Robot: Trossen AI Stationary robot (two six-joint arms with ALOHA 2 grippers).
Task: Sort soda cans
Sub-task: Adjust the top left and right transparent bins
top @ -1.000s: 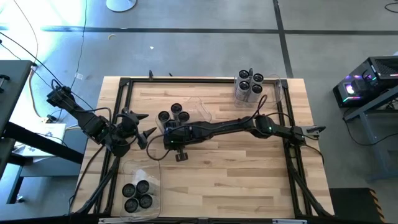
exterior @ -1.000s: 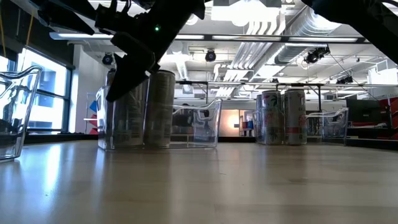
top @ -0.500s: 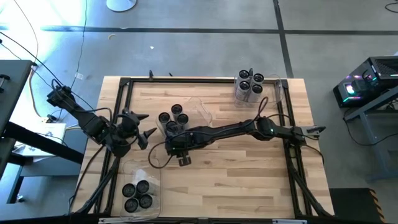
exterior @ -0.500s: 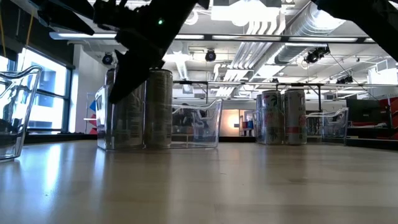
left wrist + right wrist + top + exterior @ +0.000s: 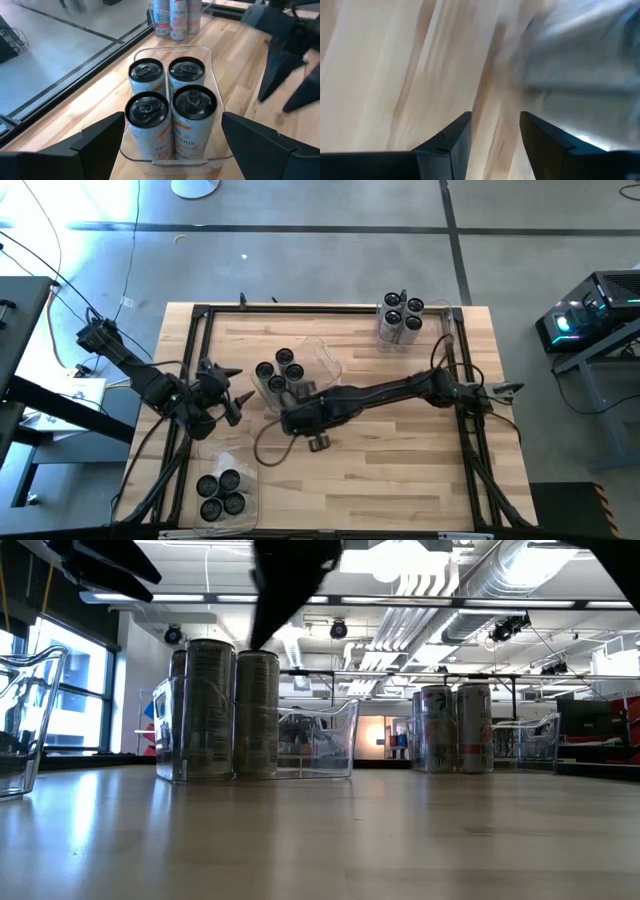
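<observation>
While both hands (image 5: 236, 385) (image 5: 495, 131) gape empty, four cans (image 5: 170, 102) fill clear bin (image 5: 215, 75).

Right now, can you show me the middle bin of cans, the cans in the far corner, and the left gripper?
middle bin (image 5: 322, 356): high view, its clear rim.
far corner cans (image 5: 401, 316): high view, their tops.
left gripper (image 5: 238, 387): high view, between its fingertips.

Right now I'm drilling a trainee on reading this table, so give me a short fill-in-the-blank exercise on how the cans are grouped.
1. The centre bin holds ____ cans.
2. The cans in the near-left bin have ____ tops.
3. The cans at the far-right corner number ____.
4. The right gripper holds ____.

Missing words: four; black; four; nothing
</observation>
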